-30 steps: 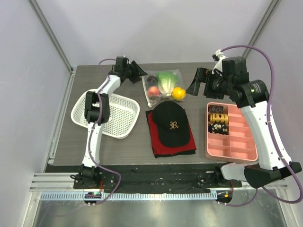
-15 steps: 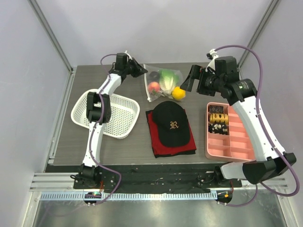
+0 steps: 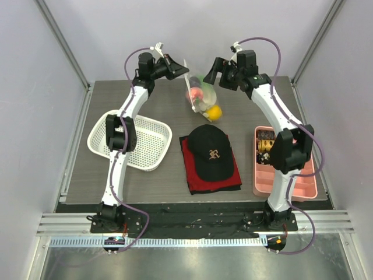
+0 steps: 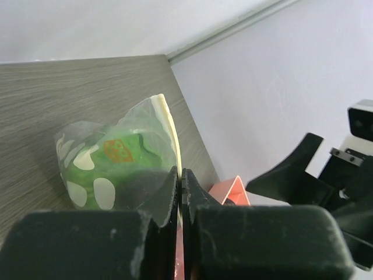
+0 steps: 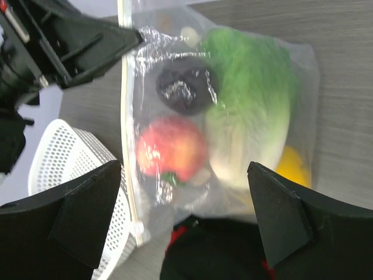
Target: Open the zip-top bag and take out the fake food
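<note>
A dark wooden table seen from above, with two robot arms reaching toward its far edge. The left gripper is clamped tight on the upper edge of a clear zip-top bag printed with white dots, holding that edge up so the bag hangs below it. The zip strip runs down the bag's side next to the left gripper. The fake food is all inside the bag: a red-pink peach, a dark brown ball, a leafy green vegetable and a yellow citrus at the bottom. The right gripper is spread wide, empty, just beside the bag. I cannot tell whether the bag's bottom touches the table. Nearer lie a black cap on a red cloth, a white mesh basket at left and a pink tray at right.
</note>
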You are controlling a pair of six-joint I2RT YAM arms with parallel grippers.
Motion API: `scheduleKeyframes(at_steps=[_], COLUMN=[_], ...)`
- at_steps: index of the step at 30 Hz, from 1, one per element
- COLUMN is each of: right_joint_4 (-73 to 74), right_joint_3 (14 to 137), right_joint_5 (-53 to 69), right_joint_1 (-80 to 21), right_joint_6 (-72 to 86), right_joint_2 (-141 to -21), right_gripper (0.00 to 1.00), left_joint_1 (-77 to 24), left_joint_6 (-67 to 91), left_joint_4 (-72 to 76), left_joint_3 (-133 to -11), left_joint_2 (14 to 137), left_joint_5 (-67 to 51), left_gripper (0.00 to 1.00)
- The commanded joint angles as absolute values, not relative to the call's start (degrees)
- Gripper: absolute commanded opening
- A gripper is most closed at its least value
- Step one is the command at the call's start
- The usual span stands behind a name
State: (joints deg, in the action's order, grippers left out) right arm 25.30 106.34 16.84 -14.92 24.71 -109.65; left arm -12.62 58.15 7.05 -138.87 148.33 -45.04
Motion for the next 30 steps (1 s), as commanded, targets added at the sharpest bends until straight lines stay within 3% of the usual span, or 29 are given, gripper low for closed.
scheduleKeyframes(at_steps=[1,6,17,24,27,30], right_joint_4=[19.8,23.6,31.8,33.0,33.8,34.9], right_joint_3=[117.1,120.4,128.4,129.1,128.5,126.2], right_joint_5=[22.0,19.0,-4.1,-9.5,-9.8,-8.2], right_joint_1=[-15.5,-17.7,-27.2,-27.2,-27.2,-27.2], right_joint_6=[28.5,25.3,15.4,13.4,11.7,8.8], right_joint_2=[-113.3,-115.9,-121.0,-122.0,-121.3,-118.8], right_gripper=[0.95,0.90,0.80,0.66,0.66,0.71], left_joint_1=[-12.8,-14.2,-17.3,-17.9,-18.0,-17.9], left_joint_6=[60.8,65.2,63.9,62.7,61.6,64.9], left_joint_4=[10.1,10.3,6.8,4.3,1.1,-13.2], left_joint_3=[-138.7,-144.7,-142.4,-143.2,-143.0,-141.9], left_joint_2=[141.8,144.2,141.6,141.2,140.1,136.8], left_joint_5=[-39.7,-39.4,-34.4,-35.1,-33.8,-22.8], left_gripper=[0.00,0.00,0.00,0.00,0.00,0.00])
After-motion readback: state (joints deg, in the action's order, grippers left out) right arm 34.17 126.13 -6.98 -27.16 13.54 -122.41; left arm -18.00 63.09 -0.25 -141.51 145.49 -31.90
